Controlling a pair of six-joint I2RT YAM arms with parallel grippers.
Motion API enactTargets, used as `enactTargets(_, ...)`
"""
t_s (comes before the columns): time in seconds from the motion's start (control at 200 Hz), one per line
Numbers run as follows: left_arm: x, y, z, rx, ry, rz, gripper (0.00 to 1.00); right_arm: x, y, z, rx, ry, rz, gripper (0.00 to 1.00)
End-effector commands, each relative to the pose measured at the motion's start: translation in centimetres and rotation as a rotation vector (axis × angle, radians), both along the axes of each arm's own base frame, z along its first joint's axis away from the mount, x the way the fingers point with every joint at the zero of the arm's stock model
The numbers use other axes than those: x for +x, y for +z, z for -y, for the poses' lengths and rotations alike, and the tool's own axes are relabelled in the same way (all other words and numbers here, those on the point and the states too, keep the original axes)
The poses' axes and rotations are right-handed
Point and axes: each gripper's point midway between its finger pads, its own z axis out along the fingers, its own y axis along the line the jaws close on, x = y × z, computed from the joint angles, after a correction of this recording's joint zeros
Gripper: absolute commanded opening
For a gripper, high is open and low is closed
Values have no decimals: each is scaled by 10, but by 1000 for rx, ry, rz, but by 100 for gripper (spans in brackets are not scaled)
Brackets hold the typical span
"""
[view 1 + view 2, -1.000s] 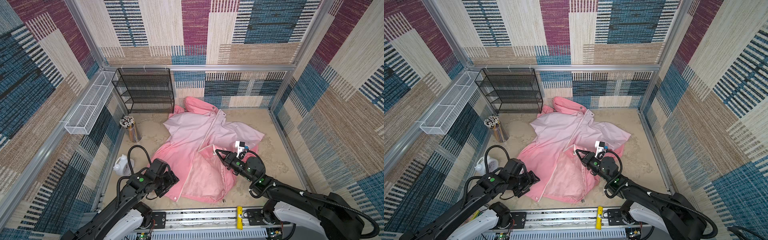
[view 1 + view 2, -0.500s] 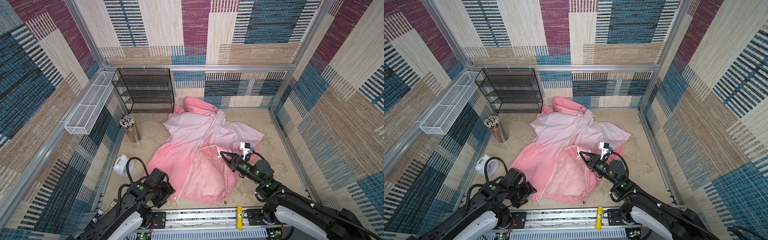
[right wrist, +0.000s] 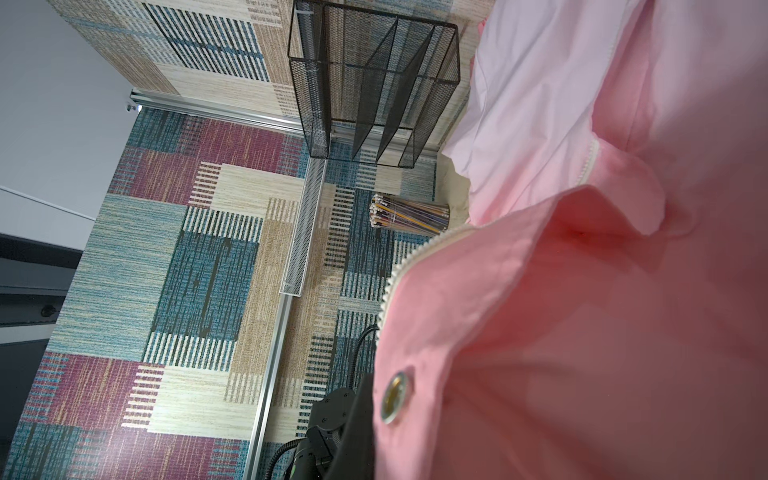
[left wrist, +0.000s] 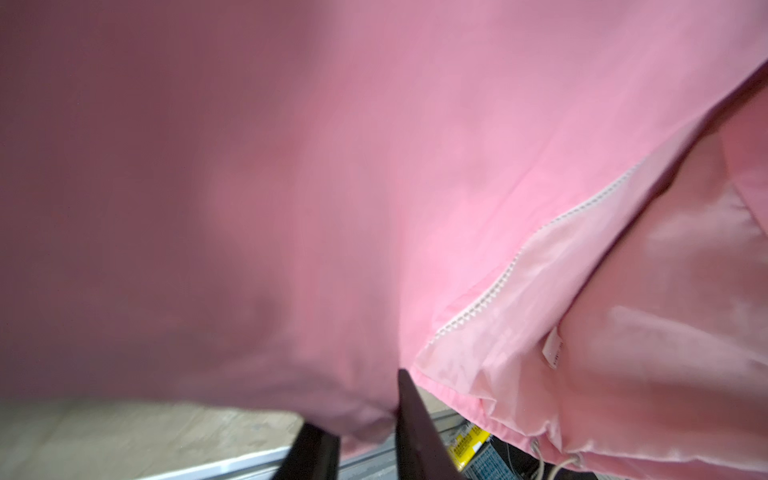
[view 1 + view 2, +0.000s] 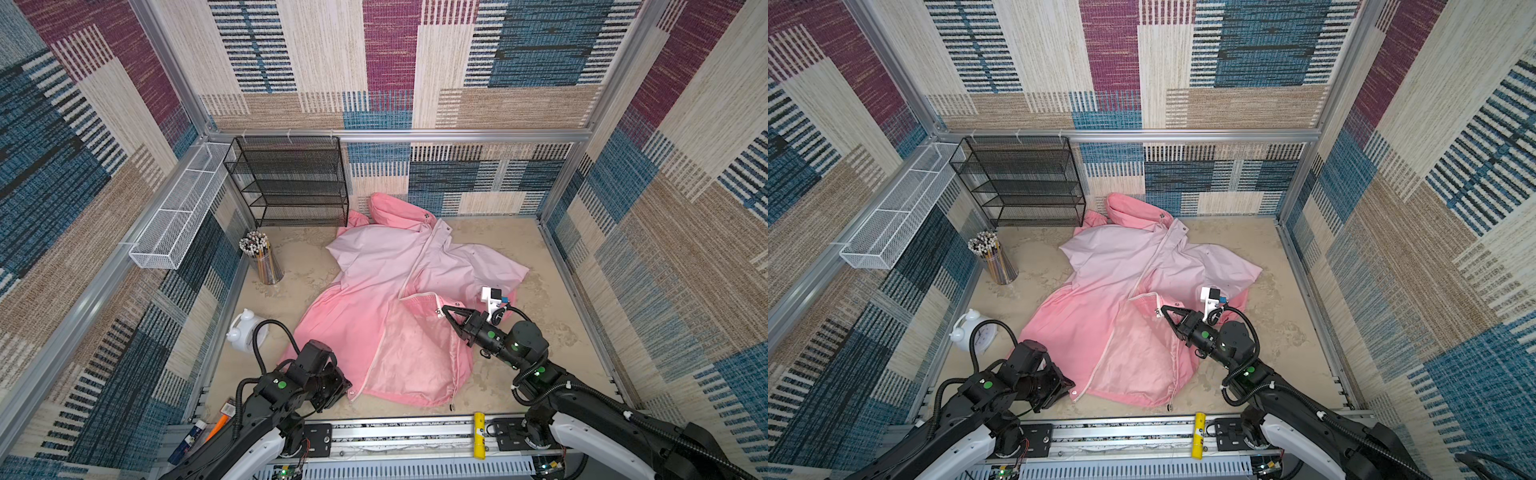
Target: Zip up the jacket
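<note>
Beige worktop (image 5: pixel 540 257): left hand (image 5: pixel 338 386) has narrowed over the jacket (image 5: pixel 365 324) hem, grip unconfirmed; right hand (image 5: pixel 444 309) pinches the open front; edges await alignment.

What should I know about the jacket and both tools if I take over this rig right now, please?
The left tool is still closing on the jacket at its bottom hem, beside the near end of one zipper half.
The right tool is shut on the edge of the other front panel, next to a silver snap.
The jacket is spread on the beige floor, hood toward the back wall. The right-held panel is folded back, lining up.
Done: the right tool's front edge is gripped.
Left: finish the left grip, bring the zipper ends together, engage the slider and pull it up. I cannot pick out the slider here.
</note>
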Motion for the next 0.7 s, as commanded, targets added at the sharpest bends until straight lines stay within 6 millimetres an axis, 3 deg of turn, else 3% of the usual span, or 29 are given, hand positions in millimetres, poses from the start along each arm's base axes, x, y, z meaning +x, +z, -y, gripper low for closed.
enactTargets(0.0,7,8,13,-75,-9,34,15,-2,7,-3,10,22,30,0)
enactTargets(0.135,8,12,18,-109,-9,40,17,-1,6,-4,8,30,30,0)
enactTargets(0.356,5,8,23,-105,-30,10,39,3,12,-6,4,36,45,0)
enactTargets(0.521,5,8,26,-135,-20,25,41,5,12,-5,1,32,43,0)
enactTargets(0.696,4,4,27,-145,-13,33,32,5,10,-4,1,31,40,0)
